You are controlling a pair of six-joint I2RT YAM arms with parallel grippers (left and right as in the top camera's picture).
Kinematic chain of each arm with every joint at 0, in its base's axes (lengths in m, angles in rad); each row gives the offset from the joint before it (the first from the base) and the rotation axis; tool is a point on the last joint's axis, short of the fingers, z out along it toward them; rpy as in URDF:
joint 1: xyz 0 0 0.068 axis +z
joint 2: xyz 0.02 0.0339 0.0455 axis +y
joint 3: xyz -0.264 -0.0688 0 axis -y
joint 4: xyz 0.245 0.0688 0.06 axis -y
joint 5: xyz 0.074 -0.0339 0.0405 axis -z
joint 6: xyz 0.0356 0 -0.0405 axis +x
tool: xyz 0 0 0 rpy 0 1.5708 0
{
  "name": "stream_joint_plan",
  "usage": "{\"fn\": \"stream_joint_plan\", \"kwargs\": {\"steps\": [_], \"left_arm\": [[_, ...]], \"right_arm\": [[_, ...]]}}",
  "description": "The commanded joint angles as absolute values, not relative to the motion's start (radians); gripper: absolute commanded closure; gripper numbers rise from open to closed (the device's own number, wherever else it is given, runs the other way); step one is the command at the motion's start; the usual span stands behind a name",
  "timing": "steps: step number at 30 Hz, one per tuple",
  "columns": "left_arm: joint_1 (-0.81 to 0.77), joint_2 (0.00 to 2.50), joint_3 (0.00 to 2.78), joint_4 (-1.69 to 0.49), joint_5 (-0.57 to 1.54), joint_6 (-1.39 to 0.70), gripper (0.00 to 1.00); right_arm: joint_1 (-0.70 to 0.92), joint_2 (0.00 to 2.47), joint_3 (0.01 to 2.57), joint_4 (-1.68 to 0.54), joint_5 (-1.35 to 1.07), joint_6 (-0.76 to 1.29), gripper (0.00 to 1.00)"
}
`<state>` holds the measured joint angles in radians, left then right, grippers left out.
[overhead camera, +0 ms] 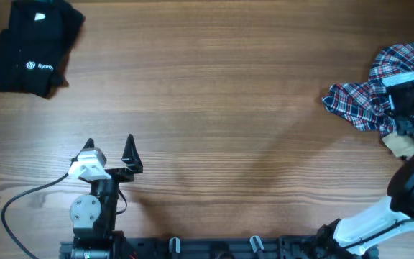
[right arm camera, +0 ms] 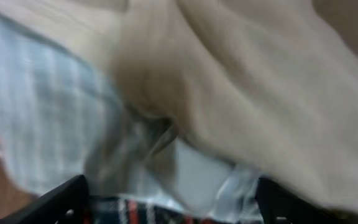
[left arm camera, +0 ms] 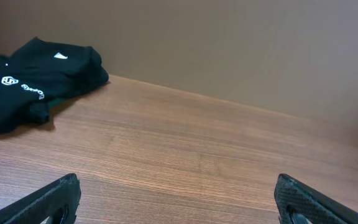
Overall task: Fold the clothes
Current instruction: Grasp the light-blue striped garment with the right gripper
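Observation:
The clothes lie in two places. A black logo garment point(overhead camera: 27, 47) point(left arm camera: 36, 81) is folded at the far left corner. A heap at the right edge holds a red-blue-white plaid shirt point(overhead camera: 365, 97) point(right arm camera: 142, 211), a beige piece point(overhead camera: 397, 146) point(right arm camera: 247, 81) and a pale-blue striped garment point(right arm camera: 42, 118). My right gripper point(overhead camera: 399, 108) point(right arm camera: 176, 199) is pushed into that heap, its jaws wide apart with pale-blue cloth bunched between them and beige cloth above. My left gripper point(overhead camera: 109, 140) point(left arm camera: 178, 183) hovers open over bare wood near the front left, holding nothing.
The wooden table point(overhead camera: 214, 108) stretches between the two piles. A black cable point(overhead camera: 20, 201) loops by the left arm's base. The right arm's white link point(overhead camera: 369, 219) reaches in from the front right. A plain wall point(left arm camera: 229, 43) rises behind the table's far edge.

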<state>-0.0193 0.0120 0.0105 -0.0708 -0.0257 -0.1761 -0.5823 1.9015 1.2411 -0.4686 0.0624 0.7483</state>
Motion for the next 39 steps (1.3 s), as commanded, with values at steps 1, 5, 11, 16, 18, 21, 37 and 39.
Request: {"fn": "stream_joint_plan", "kwargs": {"steps": [1,5,11,16,18,21,37,39], "left_arm": [[-0.015,0.003,0.006,-0.07,-0.035,-0.161,0.0],[-0.015,0.003,0.006,-0.069,-0.035,-0.161,0.0],[-0.015,0.003,0.006,-0.069,-0.035,-0.161,0.0],[-0.015,0.003,0.006,-0.069,-0.035,-0.161,0.0],[-0.015,0.003,0.006,-0.069,-0.035,-0.16,0.0],[-0.015,0.003,0.006,-0.069,-0.035,-0.161,0.0],[-0.015,0.003,0.006,-0.069,-0.035,-0.161,0.0],[-0.015,0.003,0.006,-0.069,-0.035,-0.161,0.0]], "right_arm": [[-0.583,1.926,1.256,-0.447,0.113,0.783,0.17],[-0.583,1.926,1.256,-0.411,0.104,0.79,0.2],[-0.583,1.926,1.258,-0.397,0.105,0.797,0.26],[-0.583,1.925,1.258,-0.383,0.106,0.797,0.52],[-0.583,1.925,1.258,-0.38,0.11,0.797,0.7],[-0.583,1.925,1.258,-0.379,0.11,0.797,0.89],[-0.58,1.685,1.266,-0.311,-0.108,0.733,0.96],[-0.577,1.611,1.266,-0.293,-0.204,0.735,0.96]]}}
